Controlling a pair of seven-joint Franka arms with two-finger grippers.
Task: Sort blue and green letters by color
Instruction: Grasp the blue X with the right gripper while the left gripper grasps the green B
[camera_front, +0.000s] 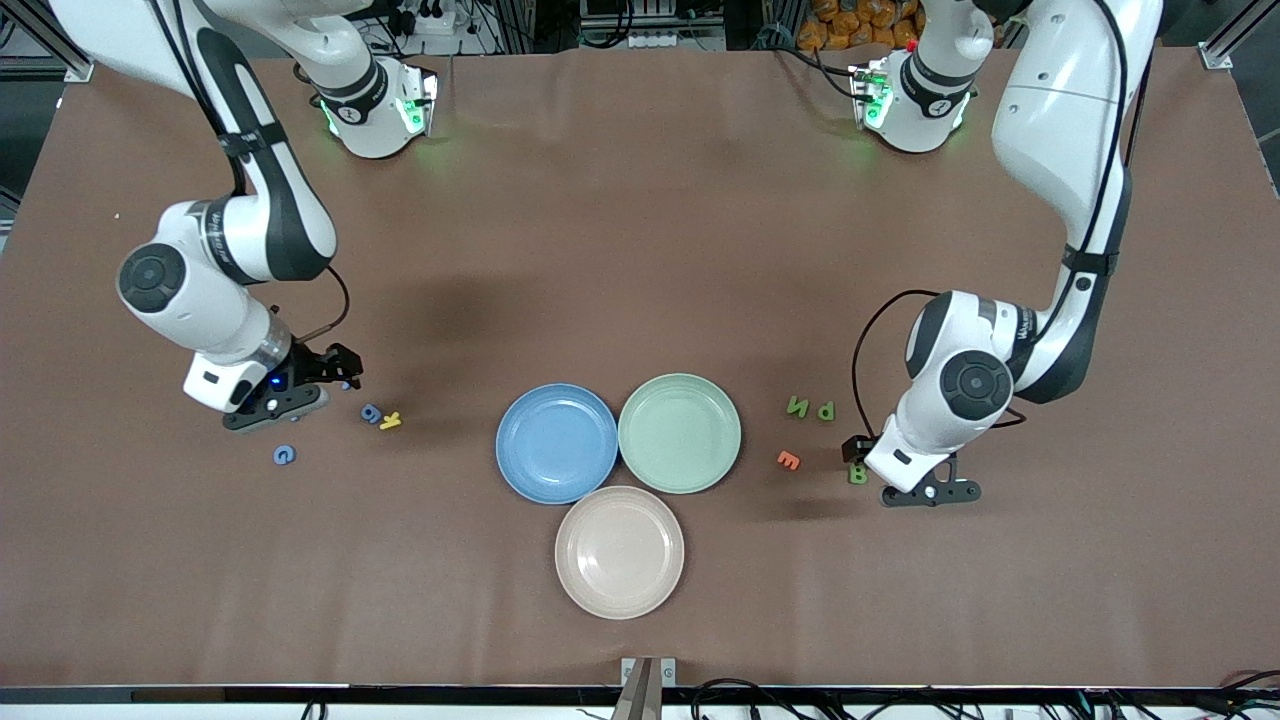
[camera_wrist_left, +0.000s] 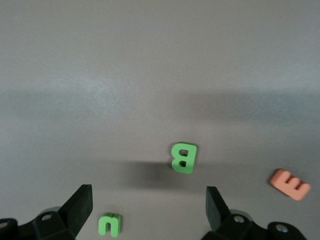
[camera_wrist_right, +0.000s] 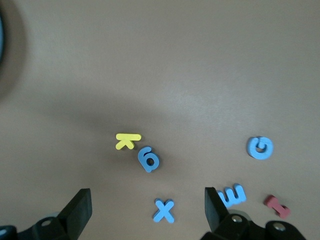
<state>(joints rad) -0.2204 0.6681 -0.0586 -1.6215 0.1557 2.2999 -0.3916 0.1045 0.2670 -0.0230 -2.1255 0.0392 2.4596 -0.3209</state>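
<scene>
My right gripper (camera_wrist_right: 147, 207) hangs open low over the blue letters at the right arm's end of the table. A blue X (camera_wrist_right: 164, 210) lies between its fingers, untouched. Close by lie a blue g (camera_wrist_right: 149, 159), a blue G (camera_wrist_right: 260, 148) and a blue E (camera_wrist_right: 232, 195). My left gripper (camera_wrist_left: 149, 207) is open over the green letters at the left arm's end. A green u (camera_wrist_left: 109, 224) lies near one finger and a green B (camera_wrist_left: 183, 157) a little ahead. Green N (camera_front: 797, 405) and P (camera_front: 826, 409) lie farther from the front camera.
Three empty plates sit mid-table: a blue plate (camera_front: 556, 443), a green plate (camera_front: 679, 432) and a pale pink plate (camera_front: 619, 551) nearest the front camera. A yellow K (camera_wrist_right: 127, 140) lies close to the g, a red letter (camera_wrist_right: 276, 206) lies by the blue E, and an orange E (camera_wrist_left: 290, 183) lies beside the B.
</scene>
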